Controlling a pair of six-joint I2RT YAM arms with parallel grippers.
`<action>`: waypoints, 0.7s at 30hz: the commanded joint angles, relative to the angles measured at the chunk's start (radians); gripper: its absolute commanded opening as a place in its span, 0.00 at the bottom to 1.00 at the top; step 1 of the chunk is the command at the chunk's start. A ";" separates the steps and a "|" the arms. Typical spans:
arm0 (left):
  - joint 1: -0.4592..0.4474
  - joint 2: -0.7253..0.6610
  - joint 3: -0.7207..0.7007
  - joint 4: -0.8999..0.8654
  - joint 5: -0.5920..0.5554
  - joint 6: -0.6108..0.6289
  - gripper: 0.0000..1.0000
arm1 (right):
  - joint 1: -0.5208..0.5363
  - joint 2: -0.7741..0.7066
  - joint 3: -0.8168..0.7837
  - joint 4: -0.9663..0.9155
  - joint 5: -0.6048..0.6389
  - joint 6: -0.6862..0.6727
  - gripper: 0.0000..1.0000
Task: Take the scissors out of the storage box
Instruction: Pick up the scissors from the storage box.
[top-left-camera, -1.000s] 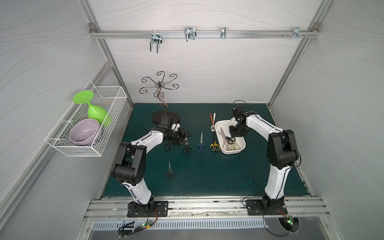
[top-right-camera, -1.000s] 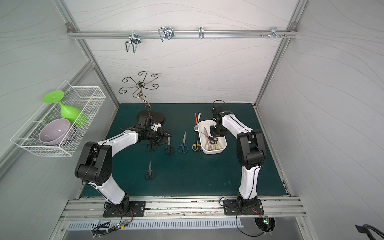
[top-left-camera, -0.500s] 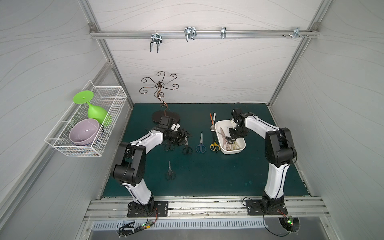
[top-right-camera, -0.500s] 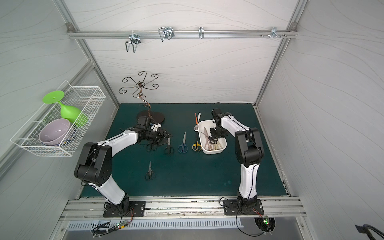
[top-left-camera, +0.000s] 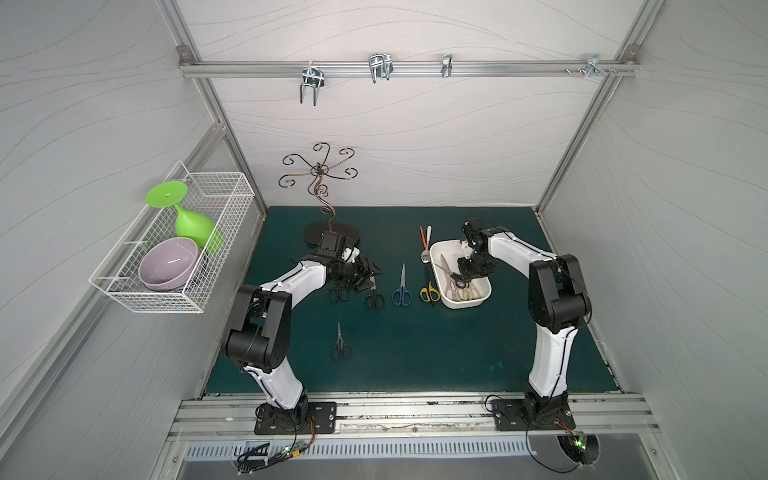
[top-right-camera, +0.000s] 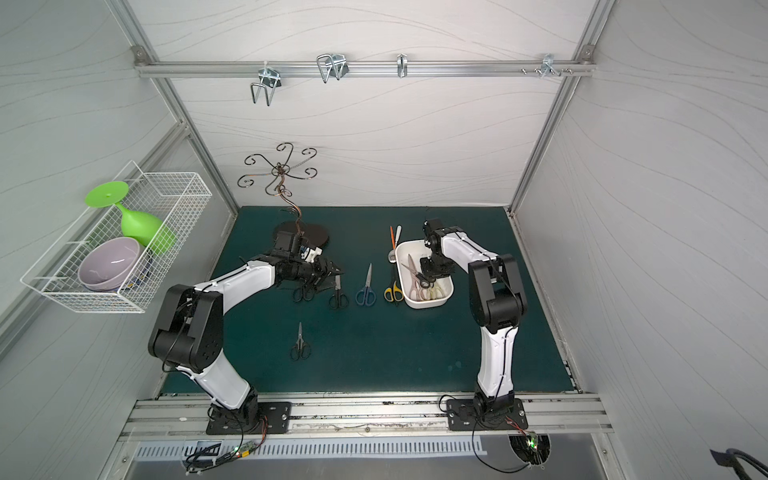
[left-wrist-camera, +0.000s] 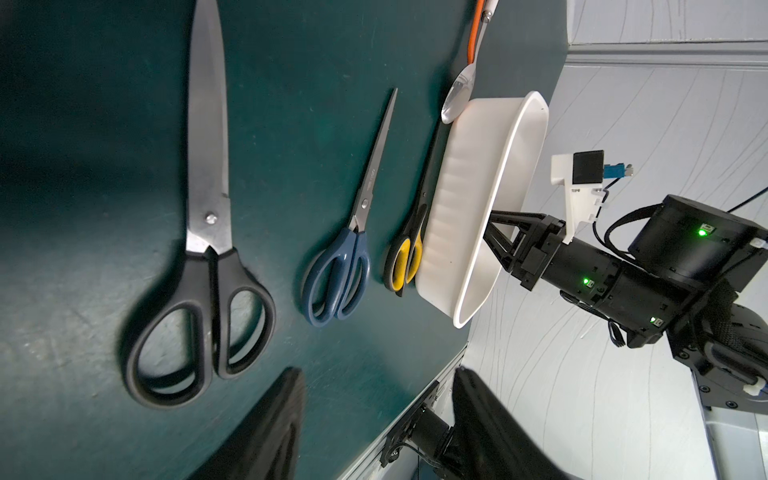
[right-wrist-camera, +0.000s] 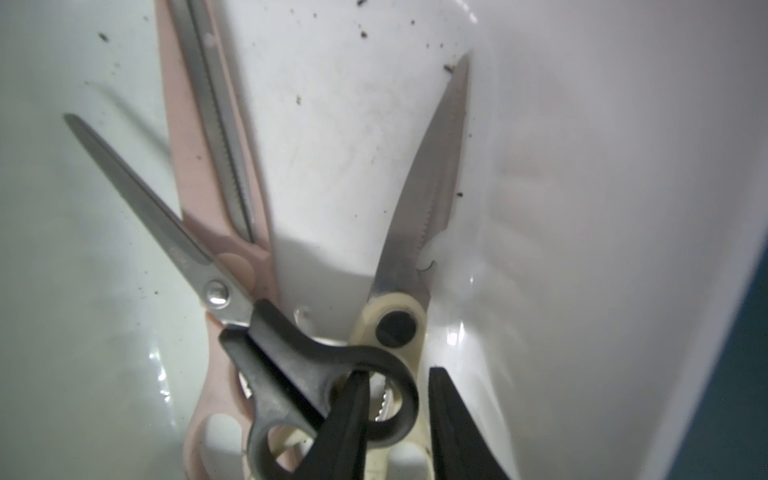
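Dark green matting (top-left-camera: 415, 365) covers the floor of a white-panelled cell. Five pairs of scissors (top-left-camera: 340, 347) lie out on it in both top views, among them the blue-handled pair (top-left-camera: 401, 286) and the yellow-and-black pair (top-left-camera: 429, 291), the latter just beside the storage box (top-left-camera: 465, 306). Three pairs are inside the box: the black-handled scissors (right-wrist-camera: 291, 357), lying across the pink shears (right-wrist-camera: 216, 174) and the cream shears (right-wrist-camera: 428, 199). Step in hand, as judged: removal of the black-handled scissors. The right gripper (right-wrist-camera: 397, 374) reaches into the box with its jaws narrow. One finger is threaded through a handle ring and its partner is outside, so the ring wall stands between them; whether it is actually pinched cannot be told. The left gripper (left-wrist-camera: 378, 374) hangs wide and empty over the matting, well apart from the box. The next move likely calls for firm closure on the ring, then a lift high enough for the blade tip to clear the rim without dragging the shears beneath.
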 joint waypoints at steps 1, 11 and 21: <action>-0.007 -0.016 0.019 0.013 -0.006 0.007 0.61 | 0.002 -0.021 -0.025 -0.002 -0.015 0.014 0.30; -0.014 -0.025 0.021 0.000 -0.010 0.017 0.61 | 0.001 0.007 -0.011 0.015 -0.032 0.002 0.27; -0.014 -0.024 0.021 0.005 -0.005 0.009 0.61 | 0.001 -0.003 -0.024 0.011 -0.069 0.018 0.17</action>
